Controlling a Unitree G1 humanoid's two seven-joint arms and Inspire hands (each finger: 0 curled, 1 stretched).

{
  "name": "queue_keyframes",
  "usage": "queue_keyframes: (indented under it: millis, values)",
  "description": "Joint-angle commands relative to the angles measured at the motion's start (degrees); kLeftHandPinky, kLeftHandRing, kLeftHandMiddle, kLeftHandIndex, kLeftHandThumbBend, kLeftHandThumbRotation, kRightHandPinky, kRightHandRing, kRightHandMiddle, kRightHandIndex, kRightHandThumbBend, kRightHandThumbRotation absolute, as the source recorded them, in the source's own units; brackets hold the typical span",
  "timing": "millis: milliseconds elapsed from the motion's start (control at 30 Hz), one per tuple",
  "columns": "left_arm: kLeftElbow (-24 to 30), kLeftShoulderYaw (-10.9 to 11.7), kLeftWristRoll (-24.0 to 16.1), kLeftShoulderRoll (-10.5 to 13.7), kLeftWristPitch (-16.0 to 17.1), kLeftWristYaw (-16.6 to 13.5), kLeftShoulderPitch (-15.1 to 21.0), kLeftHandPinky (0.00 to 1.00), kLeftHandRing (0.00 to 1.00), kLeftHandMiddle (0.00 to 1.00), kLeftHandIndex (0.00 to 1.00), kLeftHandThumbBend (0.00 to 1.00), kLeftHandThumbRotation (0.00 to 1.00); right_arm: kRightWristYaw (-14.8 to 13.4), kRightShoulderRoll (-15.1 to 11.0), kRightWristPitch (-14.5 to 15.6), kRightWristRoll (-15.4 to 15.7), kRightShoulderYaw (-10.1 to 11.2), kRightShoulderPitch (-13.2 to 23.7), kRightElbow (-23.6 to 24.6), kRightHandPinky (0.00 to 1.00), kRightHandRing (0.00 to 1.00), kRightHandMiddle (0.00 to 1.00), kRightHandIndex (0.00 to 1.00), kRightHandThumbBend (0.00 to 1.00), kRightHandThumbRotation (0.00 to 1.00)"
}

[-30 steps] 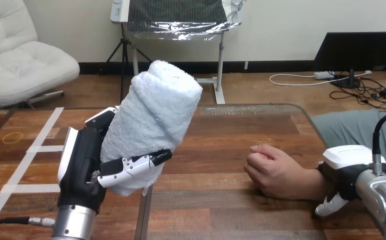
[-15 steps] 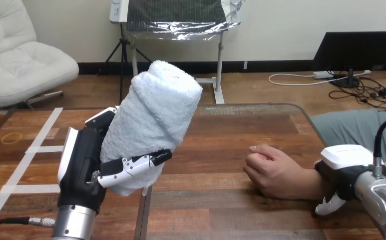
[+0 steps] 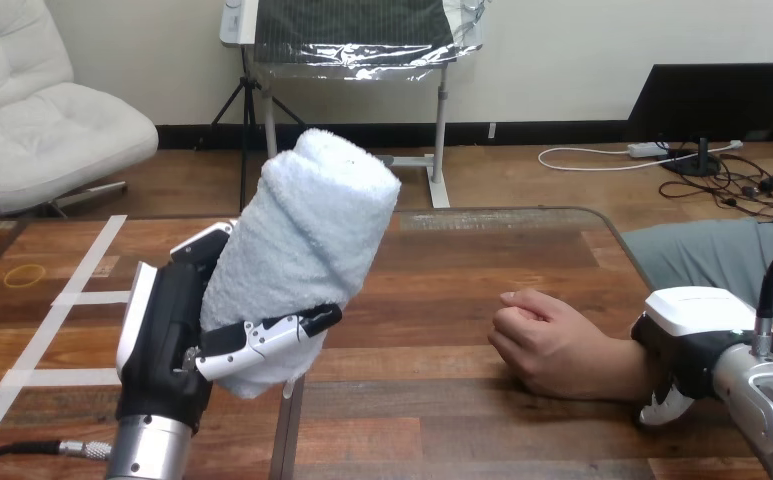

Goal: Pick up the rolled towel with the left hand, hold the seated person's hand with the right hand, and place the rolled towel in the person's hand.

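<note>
two robot hands show in the head view. the left hand (image 3: 167,335) is raised over the left part of the desk (image 3: 462,270) and holds the rolled towel (image 3: 302,235) clear of the wood. the towel is white and stands tilted, its upper end leaning to the right and its lower end sitting against the palm. the fingers (image 3: 267,335) are curled across the front of the roll and press it into the hand. at the right, the person's hand (image 3: 552,345) rests on the desk in a loose fist, well apart from the towel. the right hand (image 3: 697,335) lies over the person's wrist, its fingers (image 3: 659,410) bent down round the near side of the wrist and closing on it. strips of pale tape (image 3: 62,298) cross the desk's left end.
</note>
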State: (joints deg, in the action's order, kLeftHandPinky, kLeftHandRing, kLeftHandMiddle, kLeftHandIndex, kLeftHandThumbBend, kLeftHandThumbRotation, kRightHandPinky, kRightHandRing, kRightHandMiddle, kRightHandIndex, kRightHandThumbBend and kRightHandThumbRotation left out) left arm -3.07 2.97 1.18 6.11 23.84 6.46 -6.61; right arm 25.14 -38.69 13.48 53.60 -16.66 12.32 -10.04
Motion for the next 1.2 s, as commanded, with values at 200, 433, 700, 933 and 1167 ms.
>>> queue_keyframes:
  millis: [200,433,700,933,1167]
  values:
    - [-1.27,0.62,-0.43,0.24,0.59,-1.02,4.71,0.41,0.42,0.46,0.52,0.66,0.03,-2.49,0.63,1.48,-1.37,0.25,1.81,-2.91,0.2,0.3,0.42,0.53,0.69,0.04]
    - [-2.89,0.64,0.22,0.41,-1.56,-0.66,5.93,0.4,0.41,0.46,0.52,0.66,0.03,-5.11,0.54,1.23,-2.21,0.51,1.34,-3.22,0.2,0.3,0.41,0.49,0.69,0.01]
    - [-5.4,0.45,-0.83,0.69,-3.75,-1.24,7.83,0.39,0.41,0.45,0.51,0.66,0.04,-6.87,0.26,0.84,-3.56,1.08,0.72,-3.09,0.19,0.29,0.4,0.48,0.68,0.0]
    - [-8.45,0.17,-1.48,0.84,-4.46,-1.13,9.72,0.39,0.41,0.44,0.5,0.66,0.02,-7.38,-0.31,0.71,-4.96,1.72,-0.06,-2.23,0.15,0.25,0.35,0.41,0.67,0.0]
    - [-11.01,-0.25,-2.61,0.77,-4.91,-1.45,11.2,0.39,0.41,0.44,0.5,0.66,0.0,-7.19,-0.64,1.26,-5.39,2.49,-0.85,-0.76,0.13,0.21,0.31,0.36,0.65,0.0]
